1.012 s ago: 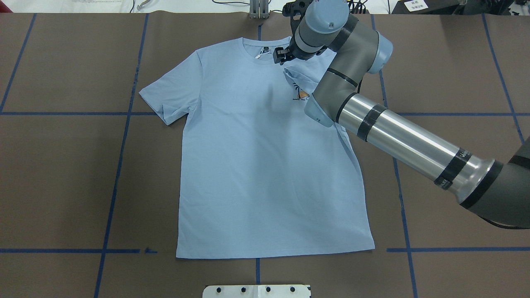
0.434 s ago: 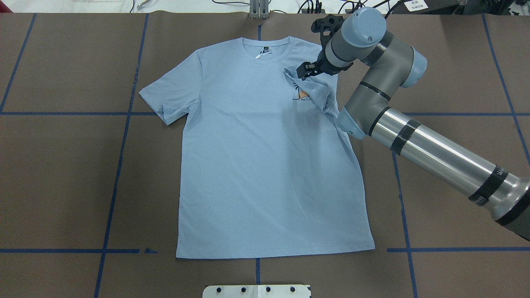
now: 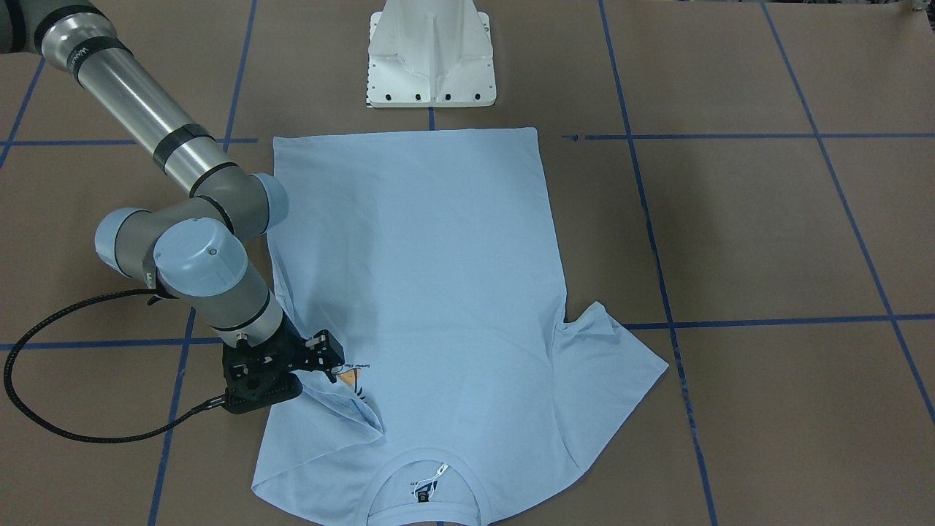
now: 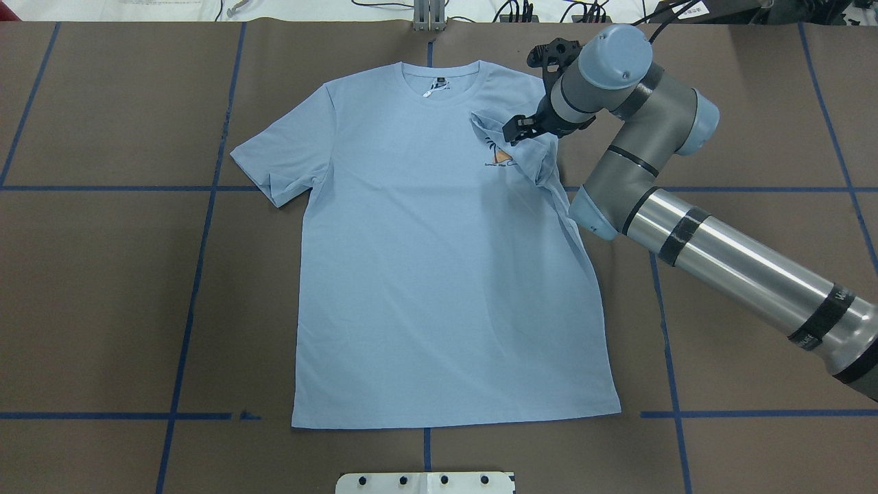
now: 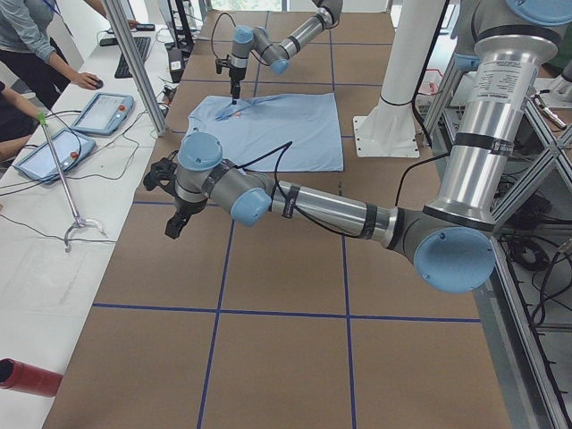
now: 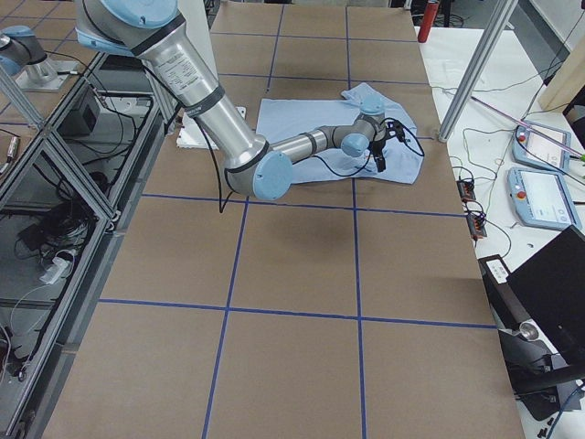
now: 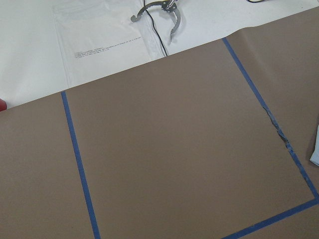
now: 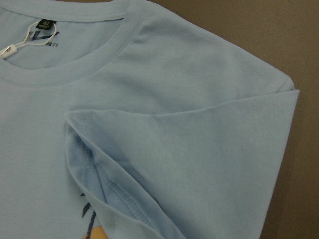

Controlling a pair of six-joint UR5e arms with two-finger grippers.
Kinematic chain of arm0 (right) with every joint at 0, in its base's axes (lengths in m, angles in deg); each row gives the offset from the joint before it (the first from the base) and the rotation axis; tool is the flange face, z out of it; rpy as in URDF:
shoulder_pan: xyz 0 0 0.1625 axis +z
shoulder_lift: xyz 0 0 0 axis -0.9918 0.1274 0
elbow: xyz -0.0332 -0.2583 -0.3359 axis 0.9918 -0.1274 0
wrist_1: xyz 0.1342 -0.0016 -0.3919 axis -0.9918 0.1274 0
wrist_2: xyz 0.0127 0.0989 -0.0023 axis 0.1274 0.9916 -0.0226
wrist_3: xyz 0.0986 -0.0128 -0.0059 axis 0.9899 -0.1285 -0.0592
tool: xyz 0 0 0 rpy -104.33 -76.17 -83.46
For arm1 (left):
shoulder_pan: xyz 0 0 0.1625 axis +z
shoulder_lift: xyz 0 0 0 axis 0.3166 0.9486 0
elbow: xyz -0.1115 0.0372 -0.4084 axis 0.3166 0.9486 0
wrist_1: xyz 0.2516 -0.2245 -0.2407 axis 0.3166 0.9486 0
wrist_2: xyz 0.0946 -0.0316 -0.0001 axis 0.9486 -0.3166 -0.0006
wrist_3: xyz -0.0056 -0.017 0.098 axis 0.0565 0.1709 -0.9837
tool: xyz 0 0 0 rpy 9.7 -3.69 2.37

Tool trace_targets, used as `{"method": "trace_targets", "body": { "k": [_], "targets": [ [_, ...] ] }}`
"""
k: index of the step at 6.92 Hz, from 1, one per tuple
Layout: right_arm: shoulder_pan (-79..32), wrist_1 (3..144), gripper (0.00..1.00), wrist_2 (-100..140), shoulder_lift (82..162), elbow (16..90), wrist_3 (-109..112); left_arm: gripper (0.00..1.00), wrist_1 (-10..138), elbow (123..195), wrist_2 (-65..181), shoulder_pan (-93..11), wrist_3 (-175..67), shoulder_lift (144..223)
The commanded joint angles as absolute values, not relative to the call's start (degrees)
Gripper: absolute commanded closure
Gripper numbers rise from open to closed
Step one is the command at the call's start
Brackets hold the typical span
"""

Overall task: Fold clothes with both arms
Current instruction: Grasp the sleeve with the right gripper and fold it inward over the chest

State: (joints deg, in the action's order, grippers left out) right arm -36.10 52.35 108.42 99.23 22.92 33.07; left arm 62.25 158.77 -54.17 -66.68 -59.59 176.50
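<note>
1. The brown table (image 4: 103, 274) carries the T-shirt (image 4: 425, 274), spread flat and face up, collar away from the robot.
2. The right arm (image 4: 720, 254) reaches over the shirt's shoulder. The left gripper (image 5: 172, 223) hangs well off the cloth (I cannot tell how its jaws stand).
3. The right gripper (image 4: 513, 130) hovers just above the nearer sleeve (image 4: 531, 154), jaws wide open and empty.
4. That sleeve lies folded in beside the chest print (image 4: 499, 156). I'd judge the opposite sleeve (image 4: 281, 161) needs the same fold next.

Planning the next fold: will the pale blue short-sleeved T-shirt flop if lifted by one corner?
Probably floppy: on the pale blue T-shirt, the folded-over sleeve lies limp, creased. Likely light: it lies thin and flat. Pushing might bunch it.
</note>
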Motion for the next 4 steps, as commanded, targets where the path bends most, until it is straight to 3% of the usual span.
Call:
{"method": "trace_targets", "body": {
  "k": [1,4],
  "targets": [
    [-36.54,52.6,0.06,108.49,98.88,22.79,33.1,0.0,62.25,158.65,-54.23,-66.62,-59.54,176.51],
    [-38.2,52.69,0.08,108.4,99.32,22.88,33.1,0.0,62.25,158.65,-54.23,-66.62,-59.54,176.51]
  ]
}}
